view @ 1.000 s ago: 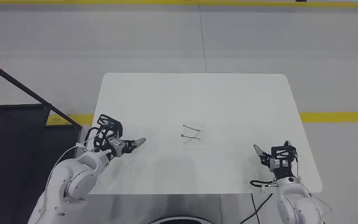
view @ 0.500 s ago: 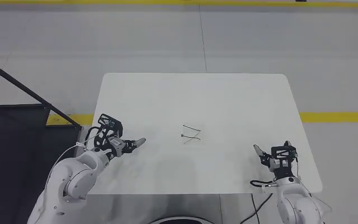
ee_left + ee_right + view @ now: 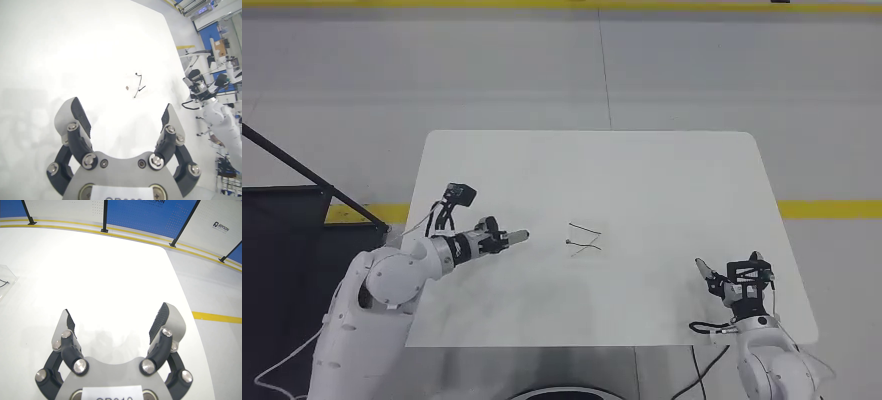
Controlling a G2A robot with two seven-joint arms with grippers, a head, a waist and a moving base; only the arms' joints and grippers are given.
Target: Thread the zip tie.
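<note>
a: top view, item one?
b: white rectangular table point(image 3: 662, 170). a thin black plastic zip tie point(image 3: 585, 239), kinked, lies near the table's middle, touched by nothing.
a: grippers there?
b: left gripper point(image 3: 522, 236) hangs over the table, pointing at the zip tie and near it but apart. right gripper point(image 3: 730, 265) sits by the near right corner, well apart from the tie, its two fingers spread.
a: left wrist view?
b: left gripper point(image 3: 122, 103), jaws wide apart with bare tabletop between the black ribbed pads, nothing held. zip tie point(image 3: 139, 85) lies flat beyond the fingertips, and a small brown speck point(image 3: 127, 87) sits just beside it. right gripper point(image 3: 196, 87) is farther off, at the table's edge.
a: right wrist view?
b: right gripper point(image 3: 115, 308), jaws wide apart, empty, over bare table point(image 3: 113, 266). one end of the zip tie point(image 3: 3, 283) shows at the frame's edge, on what looks like a clear plastic sheet point(image 3: 8, 274), though too little of it is visible to be sure.
</note>
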